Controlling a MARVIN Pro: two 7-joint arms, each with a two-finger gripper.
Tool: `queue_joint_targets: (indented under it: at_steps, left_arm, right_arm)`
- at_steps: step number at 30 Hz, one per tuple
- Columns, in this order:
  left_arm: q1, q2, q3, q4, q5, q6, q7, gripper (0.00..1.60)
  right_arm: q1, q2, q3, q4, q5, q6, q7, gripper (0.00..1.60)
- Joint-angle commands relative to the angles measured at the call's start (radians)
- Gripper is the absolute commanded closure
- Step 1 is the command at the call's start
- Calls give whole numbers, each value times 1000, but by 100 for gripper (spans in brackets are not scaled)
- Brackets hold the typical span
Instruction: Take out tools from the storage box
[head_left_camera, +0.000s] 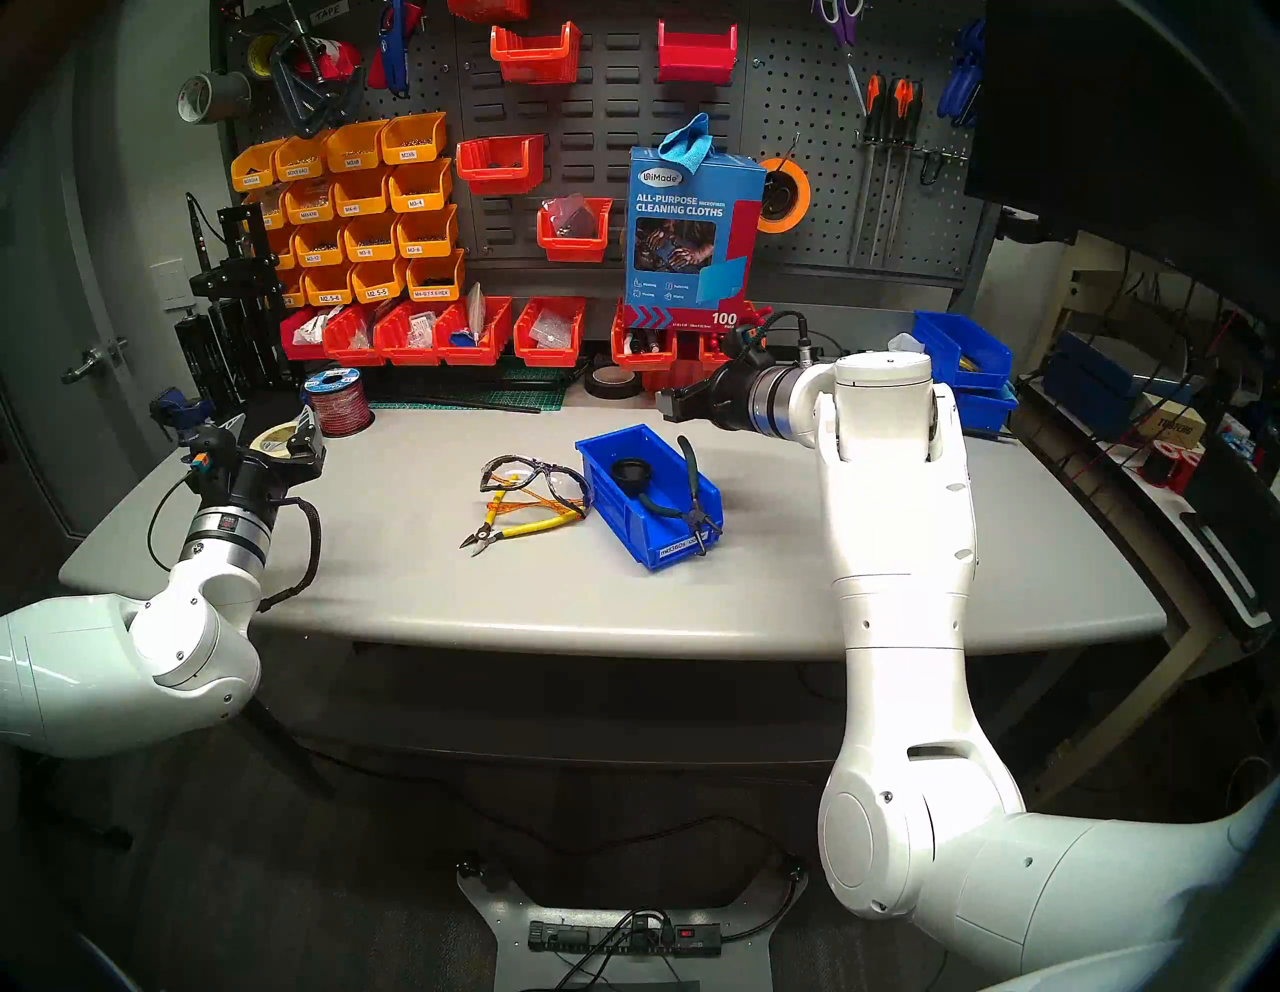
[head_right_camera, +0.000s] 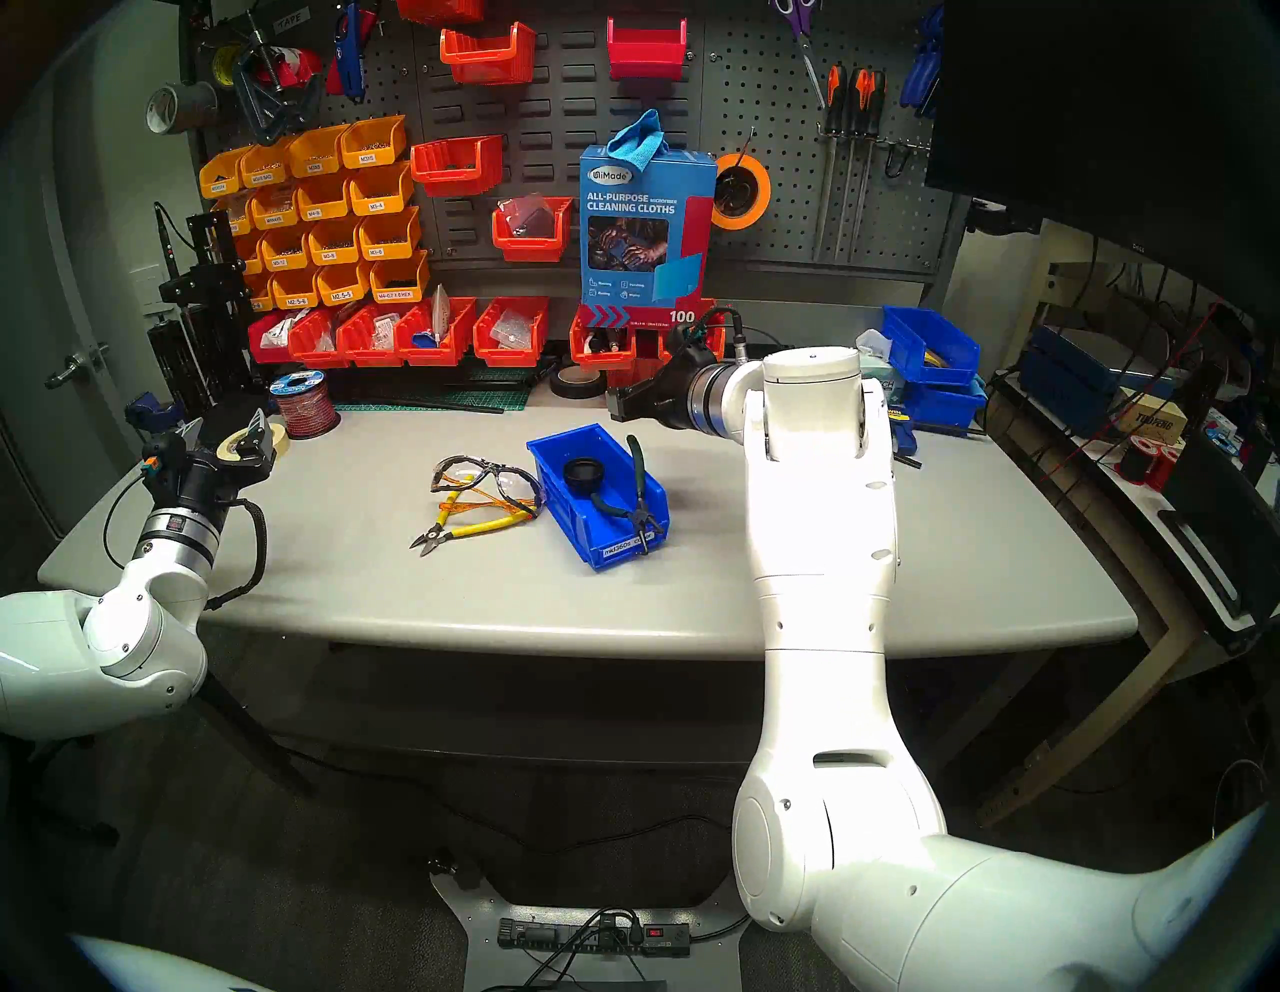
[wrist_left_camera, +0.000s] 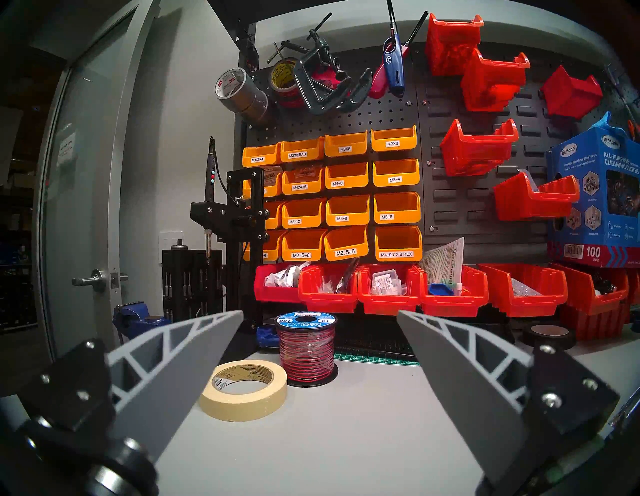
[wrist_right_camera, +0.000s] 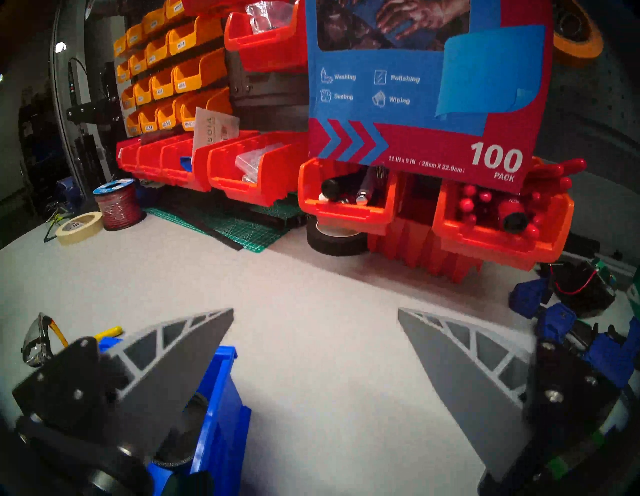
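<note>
At nine o'clock of the bench (head_left_camera: 388, 575) the left tool (wrist_left_camera: 320, 320) is held released and empty over a roll of masking tape (wrist_left_camera: 244, 388). Near centre, the safety glasses (head_left_camera: 530, 478) and yellow-handled cutters (head_left_camera: 516, 530) are laid on the bench just beside the storage box (head_left_camera: 651, 499), at its nine o'clock; the black cup-shaped piece (head_left_camera: 629, 473) and green-handled pliers (head_left_camera: 682, 495) are seen inside it. At the box's one o'clock the right tool (head_left_camera: 666, 405) is held above it, released, empty.
</note>
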Motion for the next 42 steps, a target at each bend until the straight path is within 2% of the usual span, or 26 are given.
queue_joint_targets:
  at_steps: [1,8,17,31,32,33,34,35,36,38,39,40,42]
  left_arm:
    - [-30,-2,-3,0,-2,-4,2,0]
    - [-32,-2,-1,0,-2,-4,2,0]
    - [-34,-2,1,0,-3,-4,2,0]
    - [-43,-2,10,0,-3,-4,2,0]
    - [-43,-2,11,0,-3,-4,2,0]
    - [-44,-2,12,0,-3,-4,2,0]
    - [-45,-2,12,0,-3,-4,2,0]
    - [-47,-2,14,0,-3,-4,2,0]
    - [-47,-2,14,0,-3,-4,2,0]
    - [-49,-2,16,0,-4,-5,2,0]
    - [-49,-2,17,0,-4,-5,3,0]
    - [-50,-2,18,0,-4,-5,3,0]
    - [-52,-2,20,0,-4,-5,3,0]
  right_arm:
    - [-59,13,-24,-118,-6,75,46,0]
    - [-144,5,-42,-215,-25,75,99,0]
    - [-235,3,-44,-323,-47,75,121,0]
    - [-288,11,-44,-368,-54,75,136,0]
    - [-292,12,-43,-368,-54,75,136,9]
    - [-295,12,-43,-368,-55,75,136,70]
    - [-297,13,-42,-367,-54,75,136,86]
    - [-301,14,-40,-367,-53,75,134,110]
    - [-301,14,-40,-367,-53,75,134,110]
    - [-305,15,-40,-367,-54,75,132,127]
    - [-306,16,-40,-367,-54,75,131,151]
    - [-308,17,-39,-368,-52,75,129,160]
    - [-311,18,-39,-369,-49,75,125,160]
